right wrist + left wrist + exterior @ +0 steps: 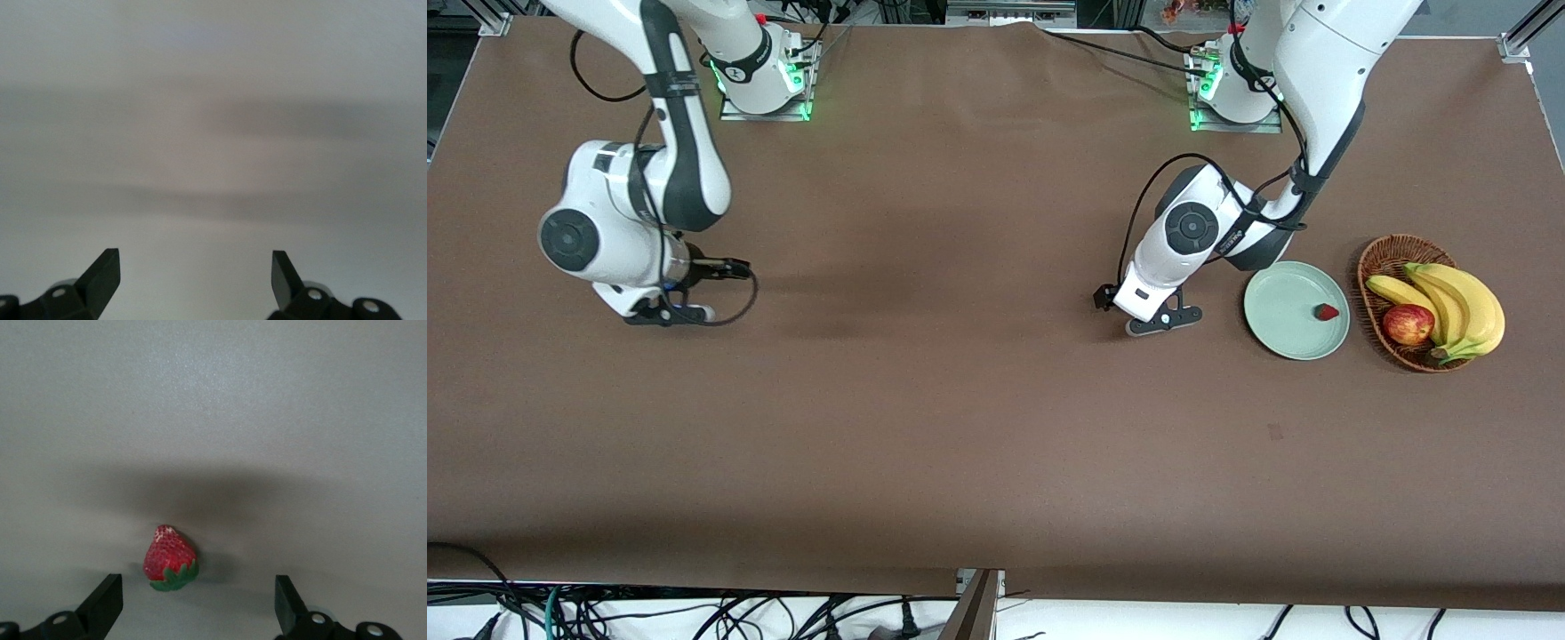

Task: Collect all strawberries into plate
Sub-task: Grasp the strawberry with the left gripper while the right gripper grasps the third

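Note:
One strawberry [1328,312] lies in the pale green plate [1280,329], toward the basket's side. Another strawberry [170,558] lies on the table cloth in the left wrist view, just ahead of my left gripper [198,590], whose fingers stand open to either side of it without touching. In the front view my left gripper [1163,322] hangs low over the table beside the plate, and the hand hides that berry. My right gripper [669,316] is open over bare cloth at the right arm's end, and the right wrist view shows nothing between the fingers of the right gripper [195,263].
A brown wicker basket [1378,258] stands beside the plate at the left arm's end, holding bananas [1458,307] and a red-yellow apple [1408,324]. Brown cloth covers the table.

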{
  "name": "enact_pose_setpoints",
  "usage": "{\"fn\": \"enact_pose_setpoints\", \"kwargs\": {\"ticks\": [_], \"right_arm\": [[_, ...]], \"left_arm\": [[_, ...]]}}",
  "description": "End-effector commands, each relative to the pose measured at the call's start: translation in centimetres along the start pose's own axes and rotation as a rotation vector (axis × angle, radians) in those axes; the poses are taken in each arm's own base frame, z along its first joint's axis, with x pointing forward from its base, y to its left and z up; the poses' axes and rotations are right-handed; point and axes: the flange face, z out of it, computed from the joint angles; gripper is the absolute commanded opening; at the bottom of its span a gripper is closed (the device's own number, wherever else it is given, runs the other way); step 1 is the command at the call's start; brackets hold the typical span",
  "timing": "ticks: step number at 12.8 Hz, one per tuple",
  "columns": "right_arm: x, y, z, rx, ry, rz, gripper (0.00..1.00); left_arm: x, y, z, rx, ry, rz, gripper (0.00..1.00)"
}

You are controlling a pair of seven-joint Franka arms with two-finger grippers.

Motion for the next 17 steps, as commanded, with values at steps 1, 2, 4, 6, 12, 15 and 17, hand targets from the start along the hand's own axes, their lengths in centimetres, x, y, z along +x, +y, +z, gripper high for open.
{"fn": "enact_pose_setpoints", "kwargs": {"ticks": [1,2,4,6,12,15,17], "right_arm": [[-3.9,5.5,3.2,0.003,0.032,-0.067,0.99],[-4.8,7.4,4.1,0.012,0.017,-0.052,0.99],[-6.9,10.3,6.2,0.028,-0.017,-0.029,0.99],[-9.6,12.0,8.9,0.035,-0.034,0.01,0.99],[-14.6,15.4,12.5,0.087,-0.073,0.021,0.94],[-16.0,16.7,13.2,0.112,-0.085,0.014,0.85],[-16.7,17.2,13.5,0.139,-0.102,0.008,0.74]], "left_arm": [[0.3,0.1,0.0,0.008,0.014,-0.029,0.71],[0.2,0.1,0.2,0.01,0.012,-0.036,0.57],[0.2,0.0,0.3,0.011,0.009,-0.042,0.29],[0.4,0.2,-0.2,0.011,0.013,-0.043,0.19],[1.5,0.5,-1.6,0.018,0.019,-0.053,0.17],[1.5,0.5,-1.4,0.019,0.016,-0.052,0.15],[1.5,0.4,-1.2,0.021,0.012,-0.046,0.4]]}}
